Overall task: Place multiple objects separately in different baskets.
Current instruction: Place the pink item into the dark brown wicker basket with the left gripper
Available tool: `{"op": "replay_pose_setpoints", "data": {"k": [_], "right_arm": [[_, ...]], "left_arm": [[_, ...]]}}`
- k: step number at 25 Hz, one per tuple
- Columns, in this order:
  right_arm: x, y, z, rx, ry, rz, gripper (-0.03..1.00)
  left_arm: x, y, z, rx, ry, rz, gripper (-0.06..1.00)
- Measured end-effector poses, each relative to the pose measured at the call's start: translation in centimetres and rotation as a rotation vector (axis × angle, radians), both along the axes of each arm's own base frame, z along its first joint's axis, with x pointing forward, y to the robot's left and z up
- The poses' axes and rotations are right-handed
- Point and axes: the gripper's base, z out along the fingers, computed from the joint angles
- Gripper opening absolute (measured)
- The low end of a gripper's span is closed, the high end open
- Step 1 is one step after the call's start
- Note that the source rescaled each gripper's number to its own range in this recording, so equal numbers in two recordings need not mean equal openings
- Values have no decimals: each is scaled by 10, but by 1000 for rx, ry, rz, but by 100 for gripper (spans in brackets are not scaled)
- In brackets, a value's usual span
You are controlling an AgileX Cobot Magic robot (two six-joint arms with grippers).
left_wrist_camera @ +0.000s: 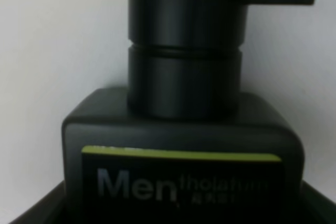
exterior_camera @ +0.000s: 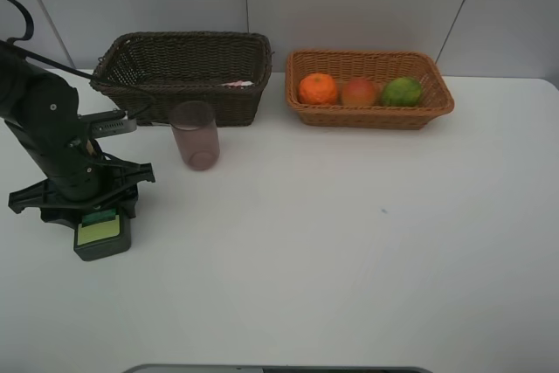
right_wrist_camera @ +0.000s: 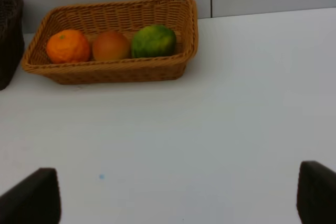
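Closest to me is the dark green pump bottle (left_wrist_camera: pixel 184 145): a squared, matte body with rounded shoulders, a thick cylindrical collar and a flat spout pointing sideways, plus a lime stripe above pale lettering. It lies on the white surface (exterior_camera: pixel 349 242) at the near left, well apart from both baskets. My left hand (exterior_camera: pixel 100 216) sits right over it, though I cannot tell whether my fingers are pressing its sides or only flanking them.

My right hand (right_wrist_camera: pixel 176 198) is released, its dark fingertips spread wide above bare surface.

Further back, the light orange-tan basket (exterior_camera: pixel 371 115), shallow and tightly woven, holds three round fruits in a row: the orange (exterior_camera: pixel 318 88), the reddish peach-like fruit (exterior_camera: pixel 359 92) and the green citrus (exterior_camera: pixel 402 91). Beside it, the dark brown basket (exterior_camera: pixel 236 107) is deeper and coarser in weave; a sliver of something pink and white (exterior_camera: pixel 238 84) shows over its rim. Just in front of it stands the translucent pink-purple cup (exterior_camera: pixel 196 135), upright and smooth-walled.
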Motion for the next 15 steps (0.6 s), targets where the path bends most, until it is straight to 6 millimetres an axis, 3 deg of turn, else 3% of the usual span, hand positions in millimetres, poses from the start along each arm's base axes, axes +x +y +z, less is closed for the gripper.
{"op": "replay_pose_setpoints", "data": {"k": [15], "right_arm": [[0,0,0,0,0,0,100]], "left_arm": [[0,0,0,4,-1,-6,81]]}}
